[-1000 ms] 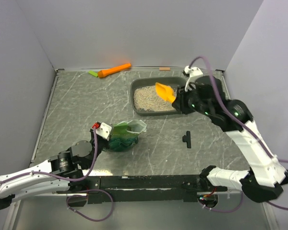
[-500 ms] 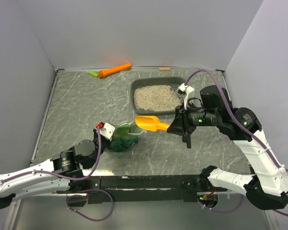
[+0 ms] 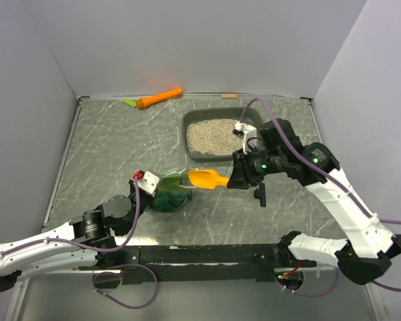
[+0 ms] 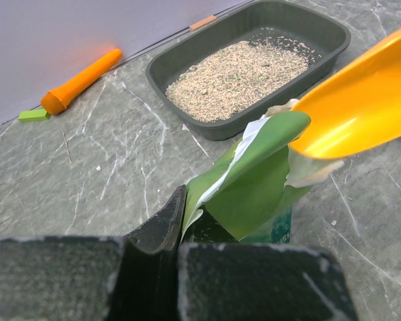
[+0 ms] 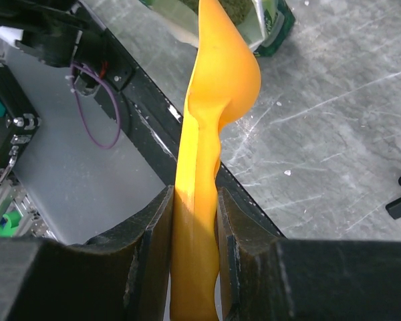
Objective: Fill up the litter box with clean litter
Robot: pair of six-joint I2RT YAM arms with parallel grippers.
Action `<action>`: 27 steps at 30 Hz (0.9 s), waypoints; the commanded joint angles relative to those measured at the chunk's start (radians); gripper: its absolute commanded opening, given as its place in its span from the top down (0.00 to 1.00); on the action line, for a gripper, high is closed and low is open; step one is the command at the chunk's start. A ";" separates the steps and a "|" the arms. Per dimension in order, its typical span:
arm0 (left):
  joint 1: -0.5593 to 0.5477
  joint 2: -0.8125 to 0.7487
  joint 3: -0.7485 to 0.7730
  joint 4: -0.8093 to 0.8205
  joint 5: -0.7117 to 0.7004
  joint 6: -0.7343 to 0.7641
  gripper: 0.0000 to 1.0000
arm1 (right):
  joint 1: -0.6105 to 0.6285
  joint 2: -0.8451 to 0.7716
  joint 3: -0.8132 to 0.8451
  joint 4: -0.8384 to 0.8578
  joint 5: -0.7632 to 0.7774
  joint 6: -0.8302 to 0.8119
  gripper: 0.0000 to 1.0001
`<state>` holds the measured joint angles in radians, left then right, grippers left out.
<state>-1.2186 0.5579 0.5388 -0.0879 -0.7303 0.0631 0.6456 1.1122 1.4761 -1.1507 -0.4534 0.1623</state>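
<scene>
The right pincer (image 5: pixel 194 195) is clamped on the handle of an orange scoop (image 3: pixel 204 178), one jaw on each flat side, and the scoop's bowl reaches out ahead of it to the open mouth of a green bag (image 3: pixel 170 196); whether bowl and bag touch cannot be told. The left pincer (image 4: pixel 184 221) is pressed together on the bag's upturned lip, with the bag standing just ahead of its fingertips on the grey marbled surface (image 3: pixel 107 147). The litter box (image 3: pixel 251 112), a dark grey tray, sits flat on the surface just beside the right pincer, on the side away from the arm bases, and well ahead of the left pincer, beyond the bag. The clean litter (image 3: pixel 214 136) lies inside it as a loose beige layer across the floor. A small black T-shaped piece (image 3: pixel 260 194) rests on the surface close beside the right pincer, on its near side. Far ahead of the left pincer, by the back wall, lie an orange carrot-shaped stick (image 3: pixel 159 98) and a small green block (image 3: pixel 129 103) just off its end.
</scene>
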 commanded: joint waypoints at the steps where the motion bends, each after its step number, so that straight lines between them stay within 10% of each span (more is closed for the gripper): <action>1: 0.001 0.002 0.038 0.020 0.028 -0.020 0.99 | 0.006 0.047 -0.013 0.072 -0.008 -0.018 1.00; 13: 0.002 0.020 0.036 0.039 0.052 -0.003 0.99 | 0.015 0.314 0.075 0.068 -0.191 -0.035 1.00; 27: 0.001 0.076 0.046 0.051 0.112 -0.019 0.99 | 0.061 0.612 0.205 -0.041 -0.038 0.036 1.00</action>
<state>-1.2175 0.6140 0.5392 -0.0723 -0.6579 0.0643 0.6853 1.6646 1.6257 -1.1137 -0.5591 0.1734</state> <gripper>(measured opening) 0.019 0.342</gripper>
